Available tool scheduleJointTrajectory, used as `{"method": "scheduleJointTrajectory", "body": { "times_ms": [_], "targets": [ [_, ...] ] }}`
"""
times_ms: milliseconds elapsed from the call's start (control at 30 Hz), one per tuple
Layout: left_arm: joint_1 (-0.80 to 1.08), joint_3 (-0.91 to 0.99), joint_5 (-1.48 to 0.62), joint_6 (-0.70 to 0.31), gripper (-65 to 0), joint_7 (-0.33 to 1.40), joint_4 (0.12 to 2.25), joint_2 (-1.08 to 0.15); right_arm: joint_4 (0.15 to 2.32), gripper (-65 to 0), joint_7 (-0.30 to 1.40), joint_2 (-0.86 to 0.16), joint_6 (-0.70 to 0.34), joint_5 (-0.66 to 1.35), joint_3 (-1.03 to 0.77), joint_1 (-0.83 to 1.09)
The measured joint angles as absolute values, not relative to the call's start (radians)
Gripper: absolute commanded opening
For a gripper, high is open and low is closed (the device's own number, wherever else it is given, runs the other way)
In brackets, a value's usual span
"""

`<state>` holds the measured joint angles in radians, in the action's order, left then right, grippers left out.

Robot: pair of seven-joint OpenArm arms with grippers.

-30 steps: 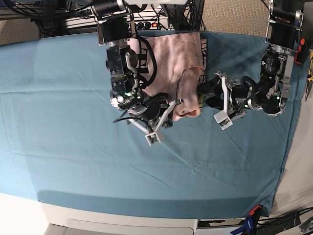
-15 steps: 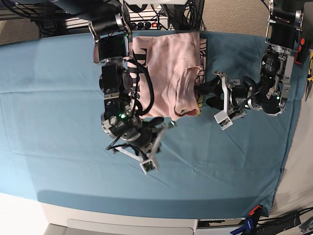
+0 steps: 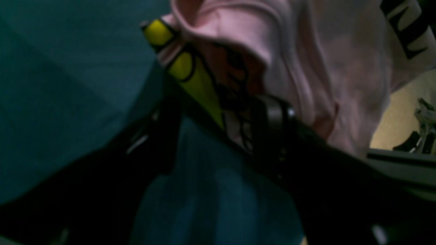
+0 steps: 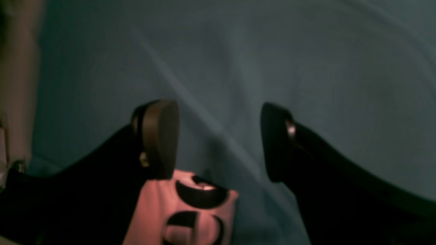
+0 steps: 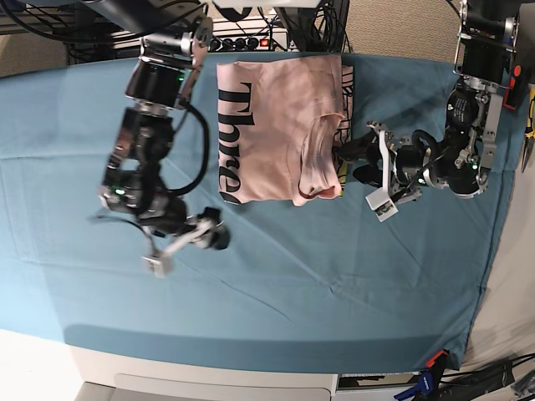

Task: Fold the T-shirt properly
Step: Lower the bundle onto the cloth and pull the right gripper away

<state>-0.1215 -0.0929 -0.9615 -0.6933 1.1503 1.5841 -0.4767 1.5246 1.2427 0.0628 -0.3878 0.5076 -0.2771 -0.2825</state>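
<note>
Right gripper: the right gripper (image 5: 180,242) sits left of centre in the base view, over bare cloth (image 5: 276,292) and apart from the tee. In its wrist view the fingers (image 4: 160,136) stand wide with nothing between them — empty, released. I judge it sits off the garment so as not to drag the folded part.

Left gripper: the left gripper (image 5: 355,163) is at centre right of the base view, its tips at the tee's right edge. Its wrist view shows black fingers, and yellow print on the tee under bunched pink fabric. Both fingers are in view, standing apart, but I cannot tell whether the gripper touches the hem — likely it steadies that edge.

Tee: the tee (image 5: 284,125) lies at upper centre, against the table's far edge, folded to a narrow block. Black lettering (image 5: 230,134) runs down its left side. Its lower right part is rumpled, a rolled lip near the left gripper.

Fold state: partly done, by my reading — the right side needs smoothing before the next fold.

Far: cables (image 5: 251,25) lie beyond the table.
</note>
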Motion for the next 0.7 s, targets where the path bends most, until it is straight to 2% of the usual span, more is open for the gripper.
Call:
{"method": "scheduleJointTrajectory", "body": {
  "times_ms": [400,700],
  "targets": [
    [-0.068,-0.093,-0.960,-0.689,-31.1,1.150,1.584,-0.474,1.287,-27.4,1.310,-0.021,-0.454,0.744,-0.281,-0.258],
    [-0.064,-0.093,-0.961,-0.689,-31.1,1.151,1.584,-0.474,1.240,-27.5,1.354,-0.031,-0.498,0.836,-0.260,-0.254]
  ]
}}
